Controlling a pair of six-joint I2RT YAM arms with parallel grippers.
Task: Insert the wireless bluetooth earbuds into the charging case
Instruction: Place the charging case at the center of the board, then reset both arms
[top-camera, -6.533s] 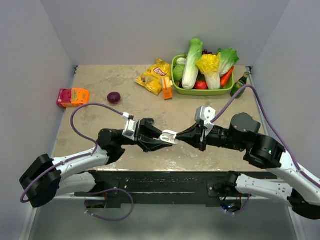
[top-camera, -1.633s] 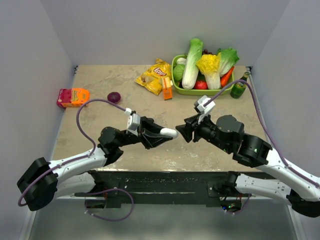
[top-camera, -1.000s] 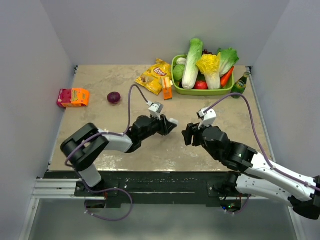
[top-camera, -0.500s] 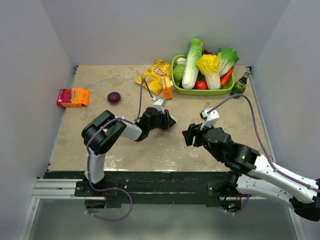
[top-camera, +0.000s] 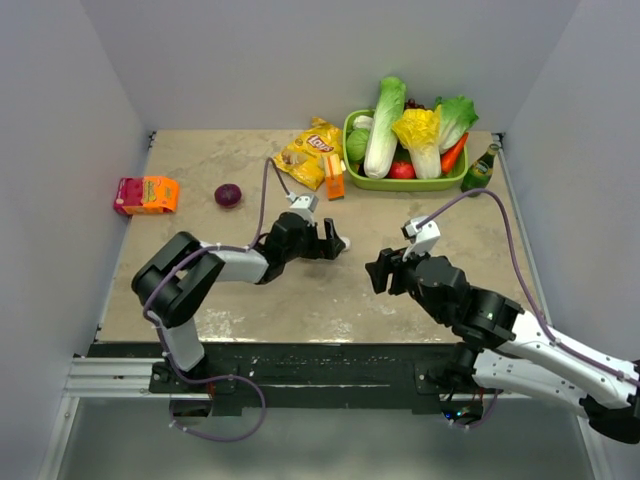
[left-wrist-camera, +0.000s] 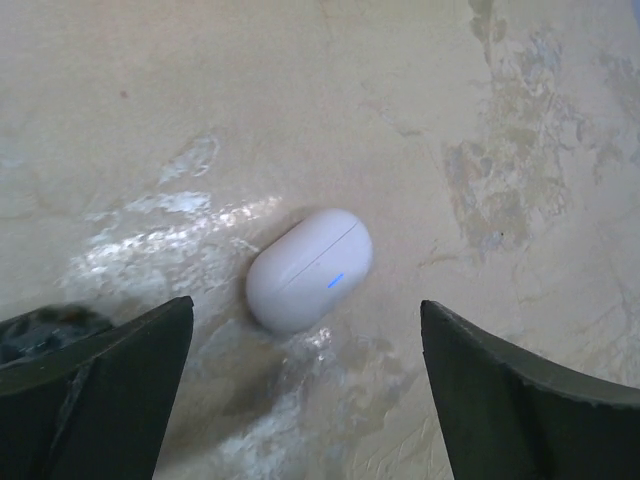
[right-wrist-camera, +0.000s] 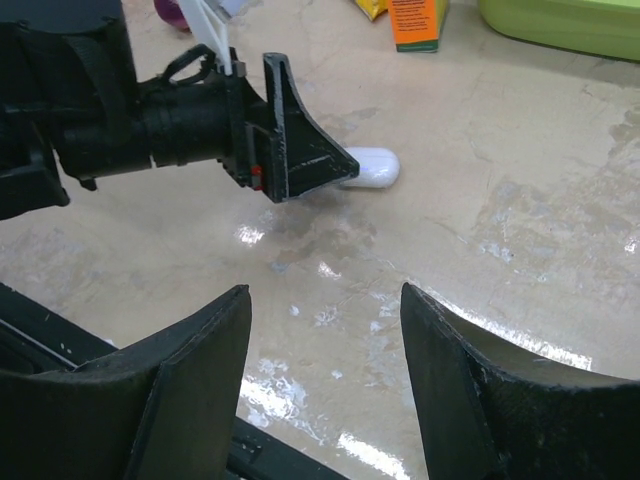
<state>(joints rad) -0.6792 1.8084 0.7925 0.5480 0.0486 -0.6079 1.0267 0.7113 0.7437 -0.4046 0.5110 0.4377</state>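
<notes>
Beige mottled tabletop (left-wrist-camera: 520, 90), closed white charging case (left-wrist-camera: 310, 268) lying flat between left gripper (top-camera: 335, 240) fingers spread wide, touching neither, long axis diagonal across the gap, blue light upward, right gripper (right-wrist-camera: 325, 300) parted, empty.

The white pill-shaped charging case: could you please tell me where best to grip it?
Across its narrow middle, from straight above, jaws on the two long flanks: the white pill-shaped charging case lies flat and closed, and its domed ends would probably slip.
</notes>
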